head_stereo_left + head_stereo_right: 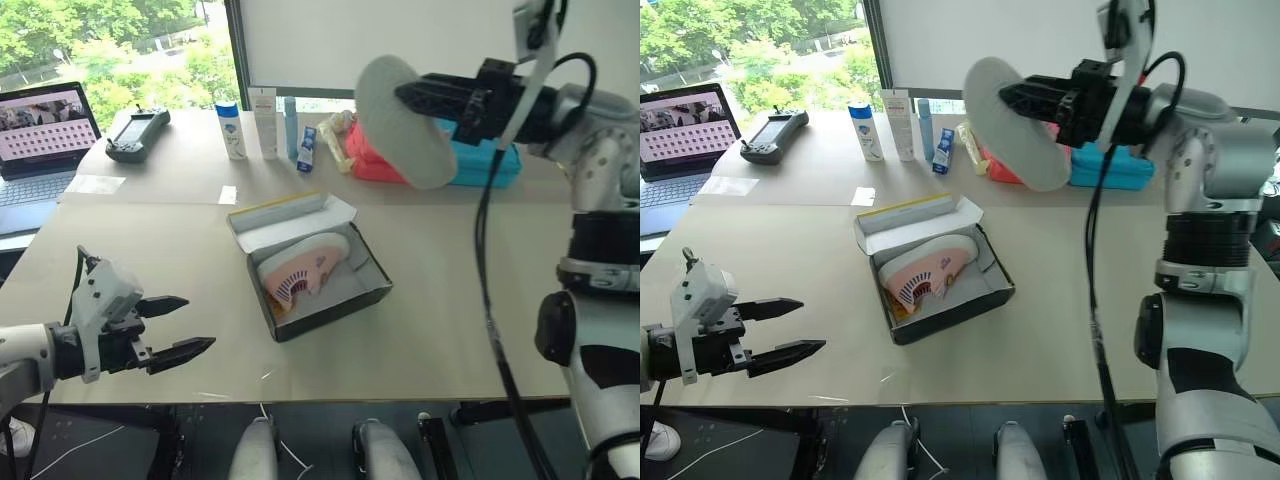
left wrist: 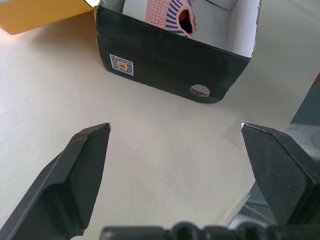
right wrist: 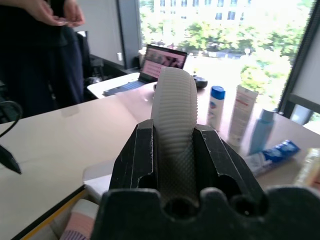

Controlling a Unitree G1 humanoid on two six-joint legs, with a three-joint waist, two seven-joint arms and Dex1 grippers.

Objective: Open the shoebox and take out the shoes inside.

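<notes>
The shoebox (image 1: 310, 262), a rectangular cardboard box with a dark base, pale grey inside and yellow lid, sits open near the middle of the beige table (image 1: 450, 300), its lid folded back toward the window. One small pink knit slip-on shoe with a white sole (image 1: 300, 264) lies on its side inside the box. The other shoe (image 1: 1015, 122) is raised well above the far side of the table, its ribbed white sole turned toward the camera, clamped through its thickness between the two black fingers of the right gripper (image 3: 176, 165). The left gripper (image 1: 170, 334) hangs over the near table edge, well apart from the box, its fingers spread wide and empty.

The grip on the lifted shoe spans its thickness, from the sole's face to the opposite side, but a quick swing could let it twist free and fall onto the bottles (image 1: 262, 124) and tube (image 1: 307, 149) or the coral-pink (image 1: 375, 158) and teal pouches (image 1: 485, 163) lined up beneath. Setting it down there could also knock those items over. Reaching for the second shoe, the left gripper could push the light box across the table instead of entering it.
</notes>
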